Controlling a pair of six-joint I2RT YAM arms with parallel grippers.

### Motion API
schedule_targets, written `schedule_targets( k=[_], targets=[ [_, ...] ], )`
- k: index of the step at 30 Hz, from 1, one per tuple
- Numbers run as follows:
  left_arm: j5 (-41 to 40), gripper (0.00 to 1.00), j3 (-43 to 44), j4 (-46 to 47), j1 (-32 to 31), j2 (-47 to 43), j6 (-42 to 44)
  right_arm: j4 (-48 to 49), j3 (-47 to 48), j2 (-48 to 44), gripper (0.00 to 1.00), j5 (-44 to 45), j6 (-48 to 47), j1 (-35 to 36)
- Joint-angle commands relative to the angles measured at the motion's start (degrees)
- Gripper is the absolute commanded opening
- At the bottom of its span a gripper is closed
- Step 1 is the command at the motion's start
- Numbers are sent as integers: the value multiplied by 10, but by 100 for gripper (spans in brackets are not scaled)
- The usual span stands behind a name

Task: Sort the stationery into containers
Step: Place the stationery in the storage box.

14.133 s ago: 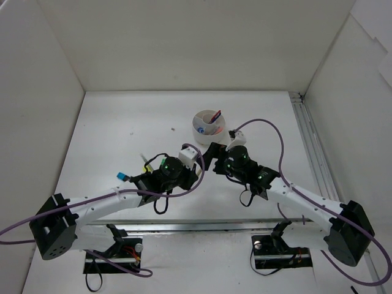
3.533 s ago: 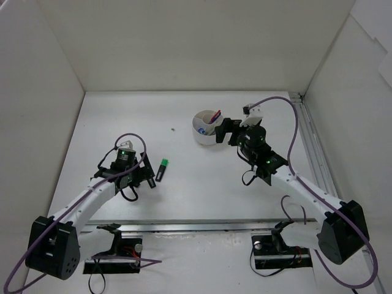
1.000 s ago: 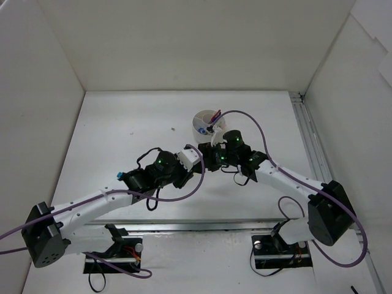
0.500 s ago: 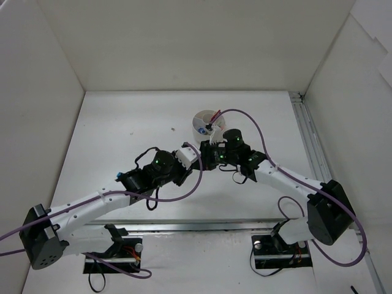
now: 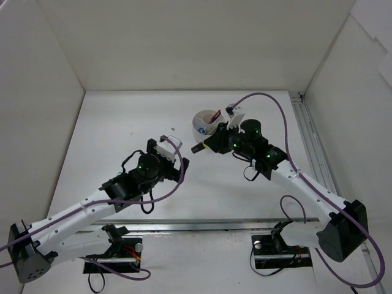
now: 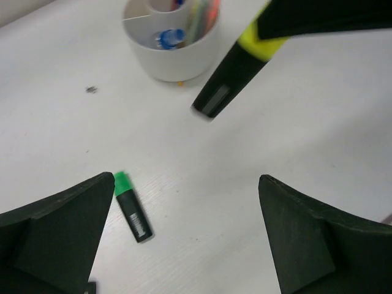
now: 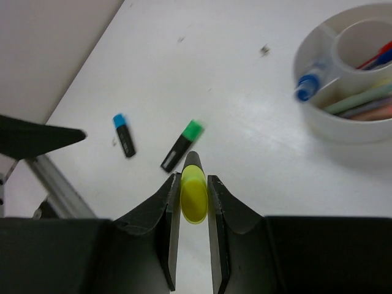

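**top view.** white tub (image 5: 196,125): one, round, on the table (image 5: 122,122) far of centre. right gripper (image 5: 212,143): fingers narrow, clamped on one yellow-capped highlighter (image 5: 199,147), which is held above the table just near-side of the tub with its barrel end pointing left. left gripper (image 5: 174,162): fingers wide, holding nothing, near-left of the tub. white walls stand on the left, far and right sides. a metal rail (image 5: 309,153) runs along the right edge. the table left of the tub and beyond it is bare.

**left wrist view.** green-capped highlighter (image 6: 131,208): one, lying flat, well apart from the tub on its near-left. it has a pale label panel on the barrel, with writing too small to read. clear blue-capped tube (image 6: 168,38): one, inside the tub. the yellow-capped highlighter hangs in the air right of the tub, and the label at its barrel end is unreadable. dark speck (image 6: 92,89): one, left of the tub.

**right wrist view.** blue-capped highlighter (image 7: 124,136): one, flat on the table, near the green one but not touching, farther from the tub. highlighters in all: three. tub interior: a round centre compartment holds red and blue pens (image 7: 375,56), and the outer compartment holds pale sticks (image 7: 361,104), count unclear, with the tube beside them. the table between the tub and the two lying highlighters is bare.
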Motion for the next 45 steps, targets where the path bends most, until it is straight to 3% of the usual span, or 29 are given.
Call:
schedule_targets(
  k=[1,6,8,11,17,24,32,39,45],
  targets=[
    [-115,100,-7,-20,38,-44,-104,9,51,-30,0,82,-38,-35],
    [-187,100,1,-145,117,-72,-243,-2,91,-25,0,117,-90,-89],
    [-213,100,29,-252,164,-71,-359,-11,117,-12,0,116,-103,-123],
    [-199,100,39,-339,230,-69,-438,-15,151,18,0,100,-122,-166],
    [-106,100,-8,-308,339,-90,-427,-7,233,120,0,24,-167,-233],
    [-2,100,-4,-266,454,-3,-392,-7,334,263,0,-56,-221,-257],
    [37,97,-2,-220,466,50,-365,19,361,337,0,-122,-229,-249],
    [28,100,-11,-212,466,24,-353,17,388,388,0,-93,-249,-218],
    [27,100,-10,-211,466,26,-346,9,373,378,0,-57,-251,-193]
  ],
)
